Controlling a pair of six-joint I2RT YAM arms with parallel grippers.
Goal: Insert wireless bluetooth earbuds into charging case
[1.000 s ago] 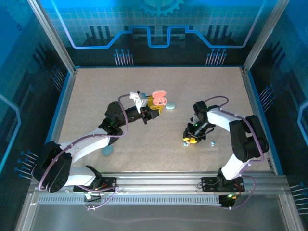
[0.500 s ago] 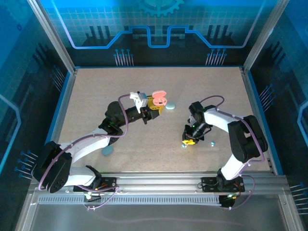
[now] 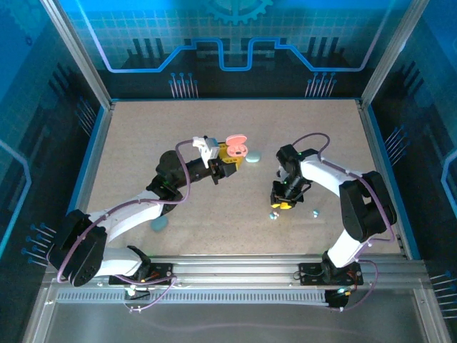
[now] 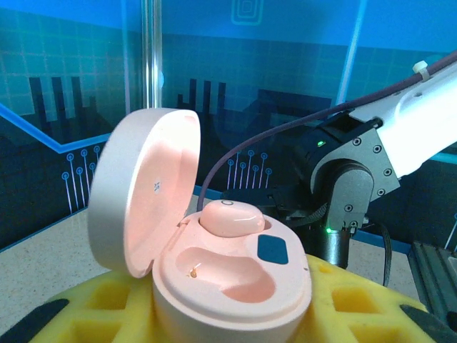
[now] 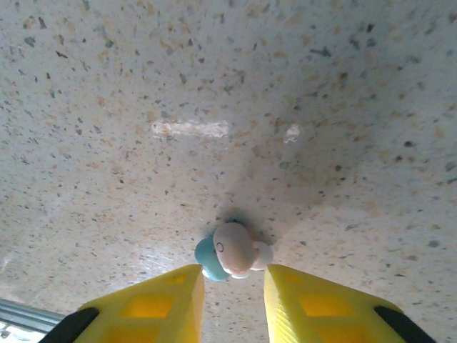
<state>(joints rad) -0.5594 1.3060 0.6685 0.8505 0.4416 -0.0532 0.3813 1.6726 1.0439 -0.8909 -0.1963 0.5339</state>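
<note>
Pickup stage. Open right gripper (image 5: 234,287) over pink earbud (image 5: 233,250) on table (image 5: 214,71), blue bud (image 5: 206,256) touching it. Open case (image 4: 239,304), one socket (image 4: 218,275) empty, clamped in left gripper (image 3: 228,157). Next: lower, pinch pink alone

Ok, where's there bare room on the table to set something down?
Bare table along the far edge and both far corners. Crowded mid-table: pink case in the left hand, blue case beside it, earbuds by the right hand.
</note>
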